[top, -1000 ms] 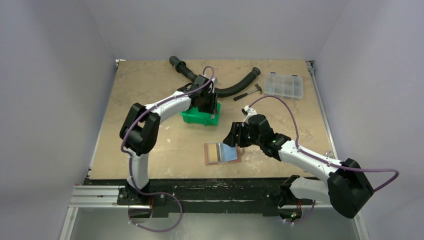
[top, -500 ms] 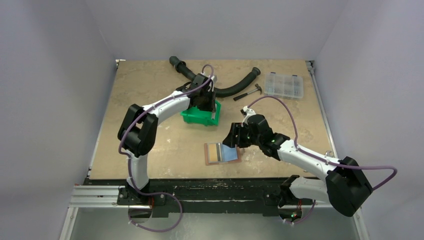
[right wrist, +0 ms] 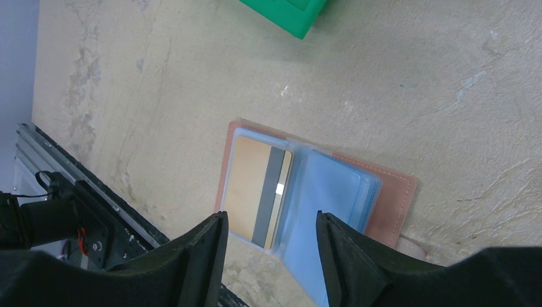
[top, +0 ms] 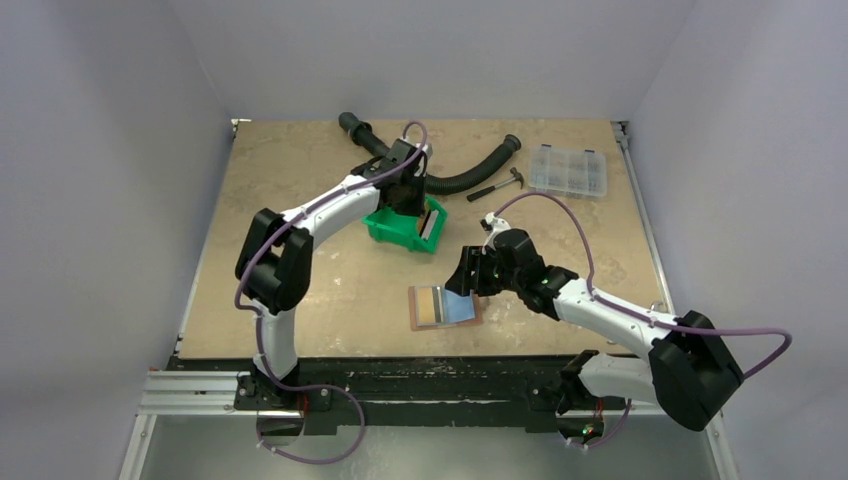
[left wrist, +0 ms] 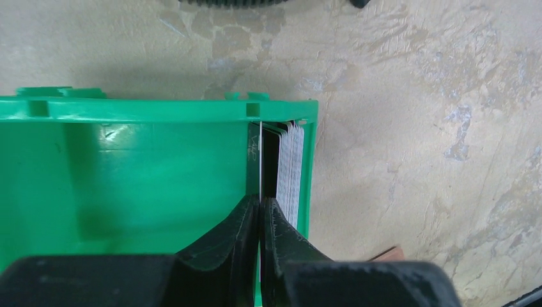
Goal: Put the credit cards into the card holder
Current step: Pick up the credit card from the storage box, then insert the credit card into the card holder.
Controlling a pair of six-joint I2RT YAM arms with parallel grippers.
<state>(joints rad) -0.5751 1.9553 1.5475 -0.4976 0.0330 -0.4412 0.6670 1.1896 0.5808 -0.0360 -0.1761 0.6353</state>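
The green bin (left wrist: 128, 166) holds a stack of credit cards (left wrist: 291, 169) standing on edge against its right wall. One thin card (left wrist: 261, 160), seen edge-on, stands just apart from the stack, and my left gripper (left wrist: 261, 199) is shut on it. From above, the left gripper (top: 410, 198) reaches into the bin (top: 395, 235). The card holder (right wrist: 396, 198) lies open on the table, a yellow-gold card (right wrist: 249, 188) in its left sleeve and light blue sleeves (right wrist: 332, 192) on its right. My right gripper (right wrist: 271, 224) hovers open over it, holding nothing.
A black corrugated hose (top: 470, 176) curves behind the bin. A small hammer (top: 497, 186) and a clear compartment box (top: 568, 170) lie at the back right. The card holder (top: 445, 307) sits near the table's front edge.
My left gripper's jaws have shut on a card inside the bin, and the bin has turned slightly, showing the cards at its right side. The right arm has barely moved.
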